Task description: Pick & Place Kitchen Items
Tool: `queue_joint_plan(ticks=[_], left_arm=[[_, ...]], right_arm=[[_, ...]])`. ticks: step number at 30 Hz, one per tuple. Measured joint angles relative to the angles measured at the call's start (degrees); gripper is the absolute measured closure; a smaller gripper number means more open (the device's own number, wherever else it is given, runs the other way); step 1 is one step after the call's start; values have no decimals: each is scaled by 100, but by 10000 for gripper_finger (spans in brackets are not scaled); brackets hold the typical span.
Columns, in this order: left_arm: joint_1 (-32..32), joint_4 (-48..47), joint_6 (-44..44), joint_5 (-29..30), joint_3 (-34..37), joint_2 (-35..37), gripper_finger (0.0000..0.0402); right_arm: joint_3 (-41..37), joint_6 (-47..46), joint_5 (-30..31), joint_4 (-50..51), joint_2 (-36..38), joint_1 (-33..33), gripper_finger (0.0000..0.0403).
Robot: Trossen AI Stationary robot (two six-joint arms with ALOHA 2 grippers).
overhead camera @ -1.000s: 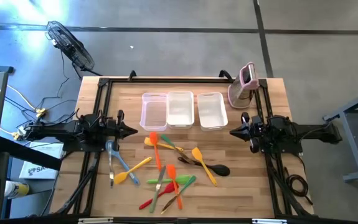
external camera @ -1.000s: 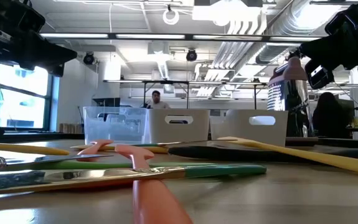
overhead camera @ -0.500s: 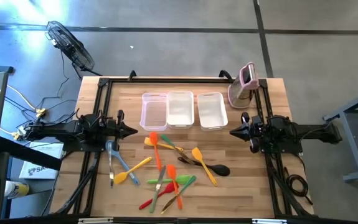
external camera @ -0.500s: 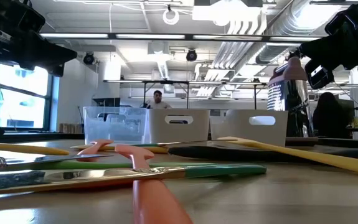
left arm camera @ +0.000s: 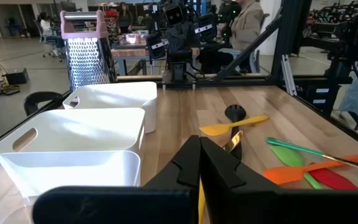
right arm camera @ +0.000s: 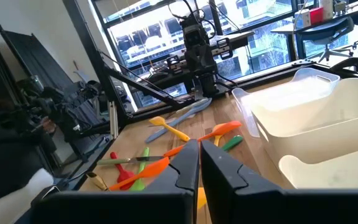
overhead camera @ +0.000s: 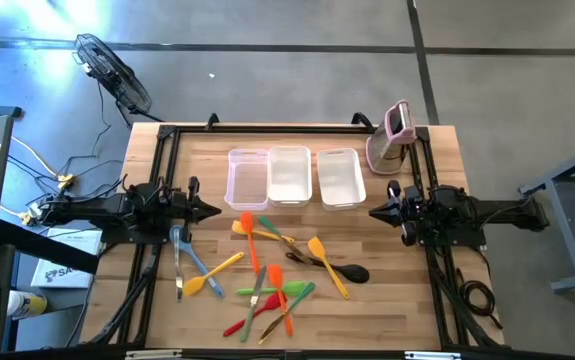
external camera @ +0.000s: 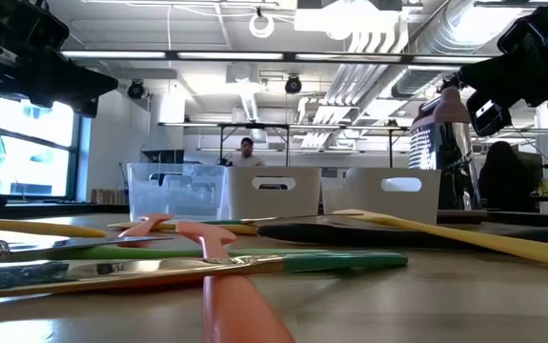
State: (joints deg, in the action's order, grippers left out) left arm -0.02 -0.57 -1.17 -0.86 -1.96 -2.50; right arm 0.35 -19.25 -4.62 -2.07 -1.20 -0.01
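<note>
Several slim-handled spatulas, spoons and turners in orange, yellow, green, red, blue and black [overhead camera: 267, 268] lie scattered flat on the wooden table's near middle; they also show in the left wrist view [left arm camera: 303, 165] and the right wrist view [right arm camera: 166, 146]. My left gripper [overhead camera: 215, 211] hovers shut and empty at the table's left, left of the utensils. My right gripper [overhead camera: 372, 211] hovers shut and empty at the table's right. Both grippers are above the table and touch nothing.
One clear and two white rectangular tubs [overhead camera: 292, 177] stand in a row at the far middle. A pink-and-white upright gadget [overhead camera: 392, 135] stands at the far right corner. Black frame rails [overhead camera: 157, 170] run along the table's edges. People show in the room beyond.
</note>
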Motion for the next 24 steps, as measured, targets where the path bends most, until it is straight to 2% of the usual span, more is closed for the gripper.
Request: queue_joint_plan(ticks=[19,24], left_arm=[[-1,25,0,-4,3,1,401],[0,32,1,-4,3,1,401]], right_arm=[[-1,2,0,-2,-1,0,394],[0,301,563,6,-1,-2,394]])
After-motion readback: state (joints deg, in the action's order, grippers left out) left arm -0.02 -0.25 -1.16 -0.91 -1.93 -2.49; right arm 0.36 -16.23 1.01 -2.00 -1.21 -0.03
